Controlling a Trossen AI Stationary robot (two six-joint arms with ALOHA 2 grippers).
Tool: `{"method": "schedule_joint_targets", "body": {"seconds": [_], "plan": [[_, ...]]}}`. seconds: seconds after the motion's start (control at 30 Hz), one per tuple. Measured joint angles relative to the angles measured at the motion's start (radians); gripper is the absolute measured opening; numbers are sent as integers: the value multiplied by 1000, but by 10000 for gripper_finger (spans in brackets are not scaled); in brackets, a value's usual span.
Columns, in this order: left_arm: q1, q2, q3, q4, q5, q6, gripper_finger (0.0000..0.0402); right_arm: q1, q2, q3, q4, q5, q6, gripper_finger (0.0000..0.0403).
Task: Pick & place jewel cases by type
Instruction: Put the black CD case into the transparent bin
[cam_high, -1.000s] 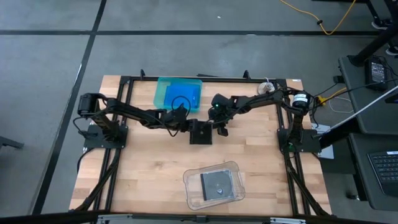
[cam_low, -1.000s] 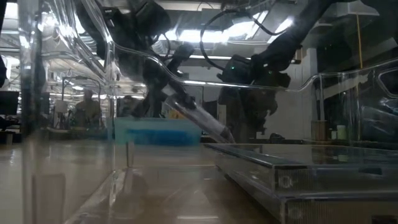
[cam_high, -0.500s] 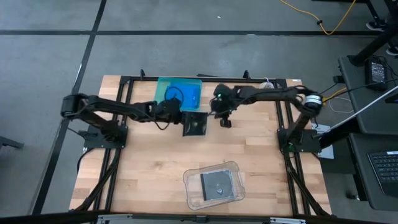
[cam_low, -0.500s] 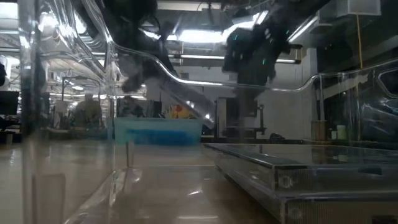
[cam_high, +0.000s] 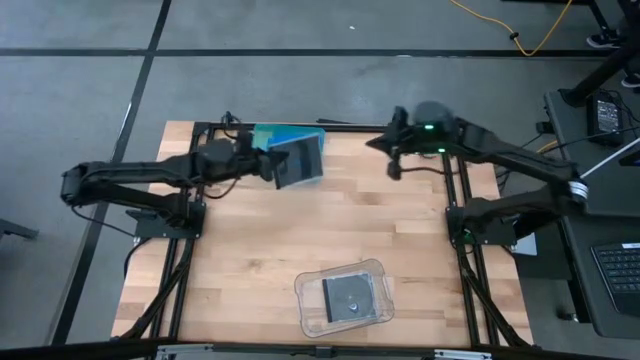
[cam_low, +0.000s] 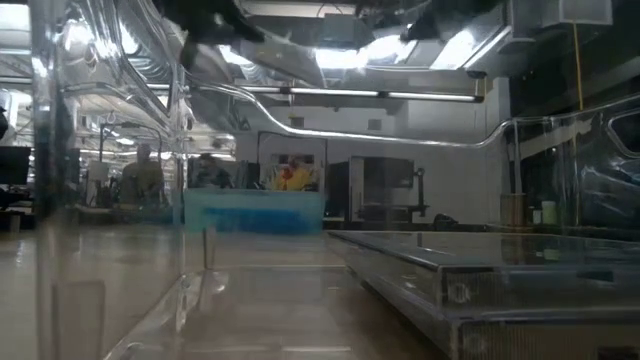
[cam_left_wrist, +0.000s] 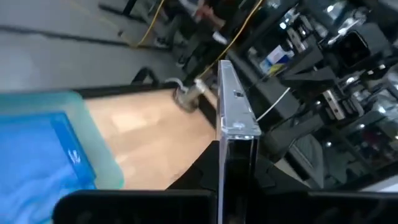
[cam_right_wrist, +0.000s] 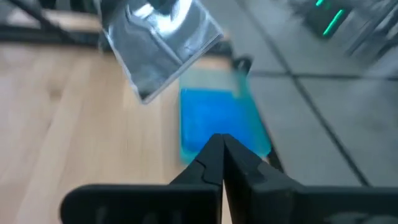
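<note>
My left gripper (cam_high: 262, 163) pinches a clear-covered dark jewel case (cam_high: 293, 163) above the teal tray (cam_high: 262, 135) at the tabletop's far edge. My right gripper (cam_right_wrist: 222, 155) is pressed together. Only the left wrist view shows the case's thin edge (cam_left_wrist: 231, 118).

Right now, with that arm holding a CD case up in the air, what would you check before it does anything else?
1. Left gripper clamped on the dark jewel case: ok, case edge sits between its fingers.
2. Case off the table: ok, held above the teal tray.
3. Right gripper empty: ok, fingers shut on nothing.
4. Right arm away from the case: ok, near the table's far edge.
5. Clear tray already holds a dark case: ok.
6. Case cover closed: cannot tell.
</note>
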Motion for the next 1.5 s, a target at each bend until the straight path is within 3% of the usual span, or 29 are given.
{"method": "schedule_joint_targets", "body": {"seconds": [0.2, 0.47, 0.83, 1.07, 1.5], "plan": [[19, -83, 30, -4, 11, 96, 9, 0, -163, 0, -16, 71, 44, 6], [58, -75, 206, -56, 119, 230, 9, 0, -266, 0, -87, 110, 105, 6], [68, 23, 473, -300, 189, 420, 8, 0, -273, 0, -88, 65, 145, 6], [68, 57, 548, -310, 207, 554, 8, 0, -273, 0, -85, 65, 146, 6], [67, 100, 675, -309, 361, 848, 8, 0, -273, 0, -85, 63, 172, 6]]}}
